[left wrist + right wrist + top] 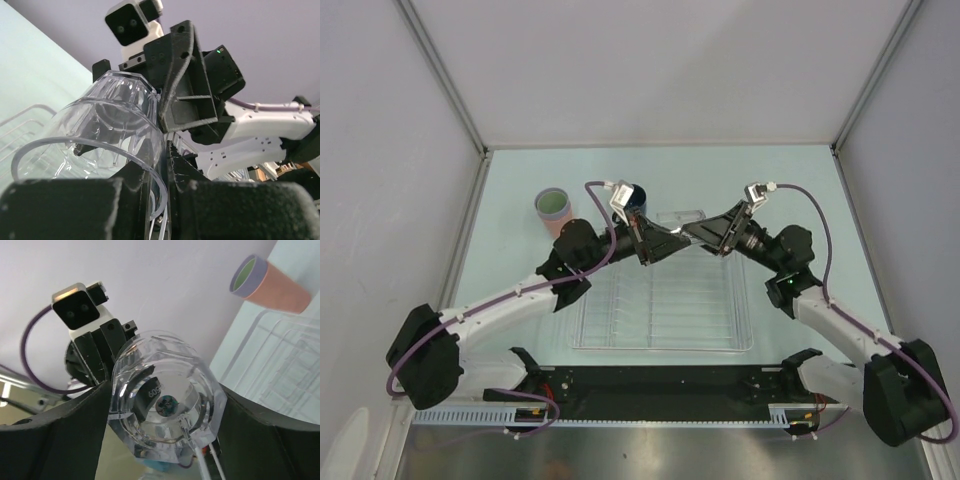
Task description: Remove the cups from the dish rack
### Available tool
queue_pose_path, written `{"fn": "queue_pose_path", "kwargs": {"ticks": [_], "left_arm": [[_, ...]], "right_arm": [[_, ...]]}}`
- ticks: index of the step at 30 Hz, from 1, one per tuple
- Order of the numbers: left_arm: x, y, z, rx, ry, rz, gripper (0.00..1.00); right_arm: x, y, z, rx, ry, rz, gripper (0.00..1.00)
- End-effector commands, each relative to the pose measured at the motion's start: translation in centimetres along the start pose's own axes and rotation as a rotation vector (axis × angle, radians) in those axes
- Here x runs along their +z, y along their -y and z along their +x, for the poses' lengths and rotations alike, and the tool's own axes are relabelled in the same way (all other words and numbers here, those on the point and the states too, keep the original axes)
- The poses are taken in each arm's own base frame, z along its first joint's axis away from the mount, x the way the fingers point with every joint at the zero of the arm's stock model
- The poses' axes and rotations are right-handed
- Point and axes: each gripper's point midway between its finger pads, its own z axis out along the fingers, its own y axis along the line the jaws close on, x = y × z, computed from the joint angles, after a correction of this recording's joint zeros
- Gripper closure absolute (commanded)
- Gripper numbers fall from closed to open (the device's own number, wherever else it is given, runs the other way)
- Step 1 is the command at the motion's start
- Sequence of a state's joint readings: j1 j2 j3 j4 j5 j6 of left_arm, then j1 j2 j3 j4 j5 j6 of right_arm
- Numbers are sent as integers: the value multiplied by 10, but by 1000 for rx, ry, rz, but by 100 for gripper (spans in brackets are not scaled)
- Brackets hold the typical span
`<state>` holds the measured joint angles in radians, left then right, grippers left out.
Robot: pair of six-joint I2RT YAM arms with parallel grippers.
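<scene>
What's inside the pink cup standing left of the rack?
A lavender cup nests in the pink cup, a pale green cup inside that; anything beneath them is hidden.

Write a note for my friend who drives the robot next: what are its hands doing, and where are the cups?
Left gripper: shut on the clear cup at its rim, above the dish rack.
Right gripper: seems shut on the same cup's base.
Done: tumbler stack (pink, lavender, green) and blue mug stand on the table. No cups show in the rack.
Left: one gripper lets go, the other sets the clear cup down.
</scene>
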<state>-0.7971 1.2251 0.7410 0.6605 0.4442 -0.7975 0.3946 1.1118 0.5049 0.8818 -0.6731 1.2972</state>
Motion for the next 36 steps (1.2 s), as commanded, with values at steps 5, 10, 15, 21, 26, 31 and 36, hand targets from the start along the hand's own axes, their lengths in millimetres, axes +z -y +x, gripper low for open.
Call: {"fn": "queue_pose_path", "kwargs": {"ticks": [5,10,15,21,26,31,36], "left_arm": [[14,-3,-18,60,-56,-152,99],[33,-32,-33,135,-105,-304,100],[51,-95,-47,233,-203,-604,100],[64,-182,-37,277,-433,-970,100],[67,-225,-54,234,-436,-1073,100],[58,-272,-40,130,-476,-1116,100],[51,-297,-14,105,-549,-1145,100]], "right_arm": [[-23,3,-71,-346,256,439,2],[-54,23,-95,-408,355,675,1],[-87,47,-100,-412,398,881,3],[-109,57,-103,-425,414,1012,3],[-118,51,-107,-436,429,1050,3],[-117,54,-105,-432,415,1059,3],[-113,68,-102,-414,390,1072,3]]}}
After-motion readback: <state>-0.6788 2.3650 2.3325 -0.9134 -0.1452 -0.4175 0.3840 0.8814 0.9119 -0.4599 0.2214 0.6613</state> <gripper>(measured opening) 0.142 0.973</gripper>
